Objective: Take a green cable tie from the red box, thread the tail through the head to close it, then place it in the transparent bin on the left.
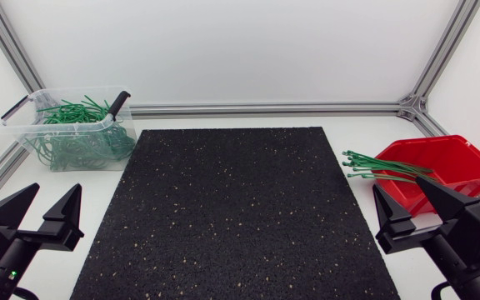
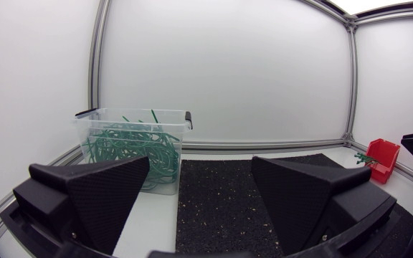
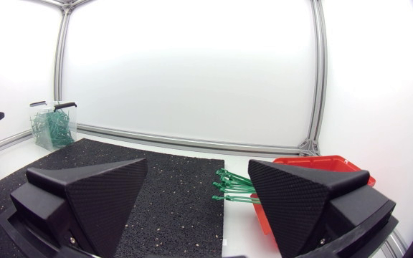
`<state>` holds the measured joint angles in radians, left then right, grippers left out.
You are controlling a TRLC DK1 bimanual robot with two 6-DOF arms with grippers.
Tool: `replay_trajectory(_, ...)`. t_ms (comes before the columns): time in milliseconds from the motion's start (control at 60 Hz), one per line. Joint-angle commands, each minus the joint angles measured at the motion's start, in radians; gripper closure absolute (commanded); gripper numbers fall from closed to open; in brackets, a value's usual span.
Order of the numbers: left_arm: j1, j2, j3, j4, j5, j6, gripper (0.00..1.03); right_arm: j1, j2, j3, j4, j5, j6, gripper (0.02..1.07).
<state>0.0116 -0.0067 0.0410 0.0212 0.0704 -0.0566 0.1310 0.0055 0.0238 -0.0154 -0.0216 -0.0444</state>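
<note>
The left tool and right tool are being held apart, empty; green cable ties are being kept in the red box.

A: Where are the arms?
B: The left gripper is at the table's near left corner and the right gripper at its near right, both with fingers spread wide.
A: And the ties?
B: A bundle of green cable ties juts from the red box toward the black mat — looped green ties lie in the transparent bin, far left.
</note>
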Motion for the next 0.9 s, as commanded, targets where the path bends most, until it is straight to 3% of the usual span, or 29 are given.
replay_trajectory(0, -0.005, -0.003, -0.043, -0.012, 0.008, -0.009, 0.04, -0.002, -0.010, -0.024, 0.003, 0.005, 0.012, 0.05)
replay_trajectory(283, -0.007, -0.003, -0.043, -0.012, 0.008, -0.009, 0.04, -0.002, -0.012, -0.018, 0.014, 0.005, 0.008, 0.05)
replay_trajectory(483, -0.009, -0.003, -0.043, -0.012, 0.008, -0.009, 0.04, -0.016, 0.002, 0.079, -0.001, 0.003, -0.017, 0.05)
replay_trajectory(883, -0.007, -0.003, -0.043, -0.014, 0.008, -0.009, 0.04, -0.163, 0.456, 0.386, -0.021, -0.034, -0.041, 0.06)
